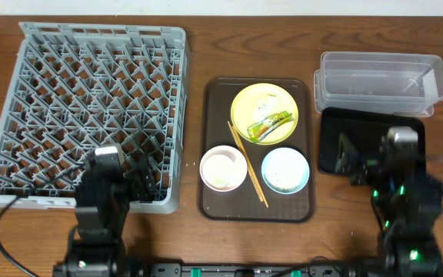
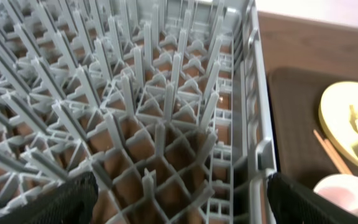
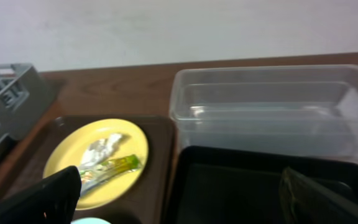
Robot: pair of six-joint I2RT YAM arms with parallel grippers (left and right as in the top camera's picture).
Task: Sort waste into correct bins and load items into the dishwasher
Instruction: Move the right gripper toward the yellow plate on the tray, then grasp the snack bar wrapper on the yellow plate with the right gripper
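Observation:
A yellow plate (image 1: 264,113) on the brown serving tray (image 1: 214,100) holds a green-and-yellow wrapper (image 1: 269,125) and a crumpled white tissue (image 1: 268,102). A white bowl (image 1: 223,168), a light blue bowl (image 1: 285,170) and two chopsticks (image 1: 247,162) lie on the same tray. The grey dish rack (image 1: 91,108) is at left. The clear tub (image 1: 381,81) and black tray (image 1: 337,138) are at right. My left gripper (image 2: 179,202) is open over the rack's near right corner. My right gripper (image 3: 179,199) is open over the black tray (image 3: 229,186); the plate (image 3: 135,140) and wrapper (image 3: 114,167) show at its left.
The wooden table (image 1: 198,54) shows between the rack and the serving tray and along the back. The clear tub (image 3: 272,112) stands right behind the black tray. No small white cup shows.

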